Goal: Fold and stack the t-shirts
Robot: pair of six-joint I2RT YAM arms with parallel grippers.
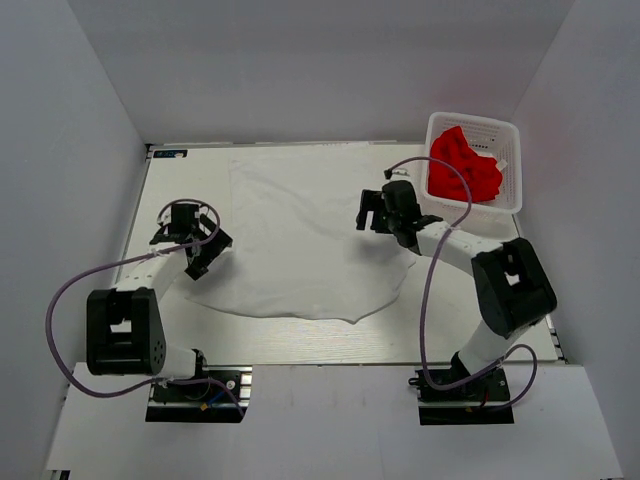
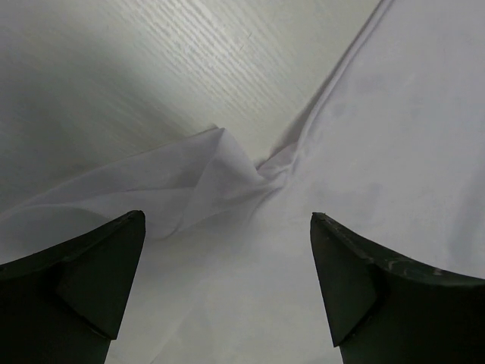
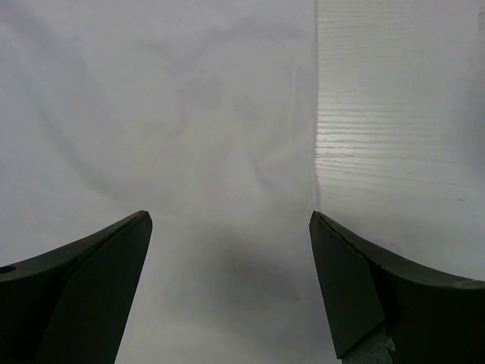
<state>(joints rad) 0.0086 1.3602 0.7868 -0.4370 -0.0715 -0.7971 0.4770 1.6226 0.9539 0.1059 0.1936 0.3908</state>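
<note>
left pincer (image 1: pixel 192 245) hangs released, jaws wide apart with nothing between them, over the left edge of the white shirt (image 1: pixel 300 240), where a flap of cloth bunches into a crumpled fold on the table (image 1: pixel 190 180). right pincer (image 1: pixel 372 216) is released too, jaws spread and empty, above the shirt's right edge, with bare table just beside the cloth. the white shirt lies spread flat across the middle of the table, its near hem curved and uneven. farther back, at the right corner, the red shirt (image 1: pixel 462 168) sits crumpled inside a white basket (image 1: pixel 478 122).
</note>
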